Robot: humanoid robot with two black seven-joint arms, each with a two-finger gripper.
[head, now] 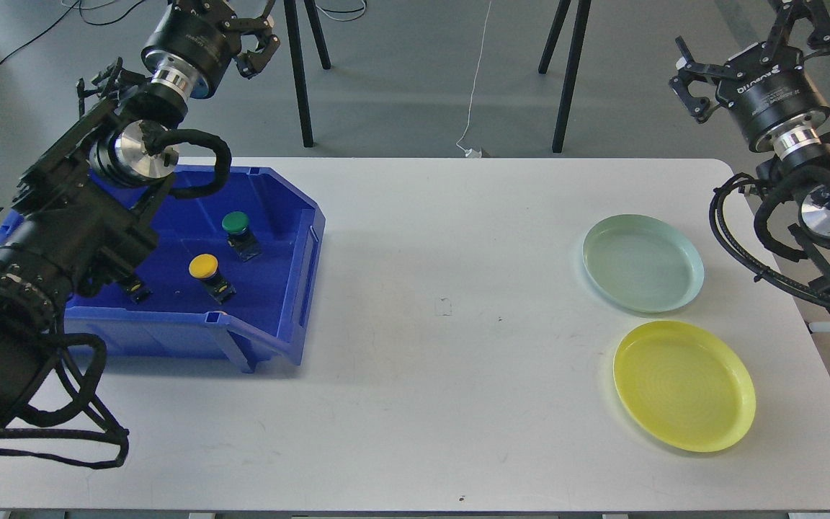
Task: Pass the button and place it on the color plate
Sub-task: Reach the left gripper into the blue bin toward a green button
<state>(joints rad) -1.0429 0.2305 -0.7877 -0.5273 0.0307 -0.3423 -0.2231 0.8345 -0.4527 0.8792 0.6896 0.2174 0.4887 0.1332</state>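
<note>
A green-capped button point(237, 227) and a yellow-capped button point(207, 270) lie inside the blue bin point(300, 267) on the left of the white table. A third dark part point(137, 290) shows by my left arm, mostly hidden. A pale green plate point(642, 263) and a yellow plate point(683, 386) sit on the right, both bare. My left gripper point(256, 36) is raised beyond the bin's far edge, open and holding nothing. Raised off the table's far right corner, my right gripper point(753, 54) also stands open with nothing in it.
The white table point(444, 310) spans the view between the bin and the plates. Black tripod legs point(570, 72) and a white cable point(476, 86) stand on the grey floor beyond the far edge.
</note>
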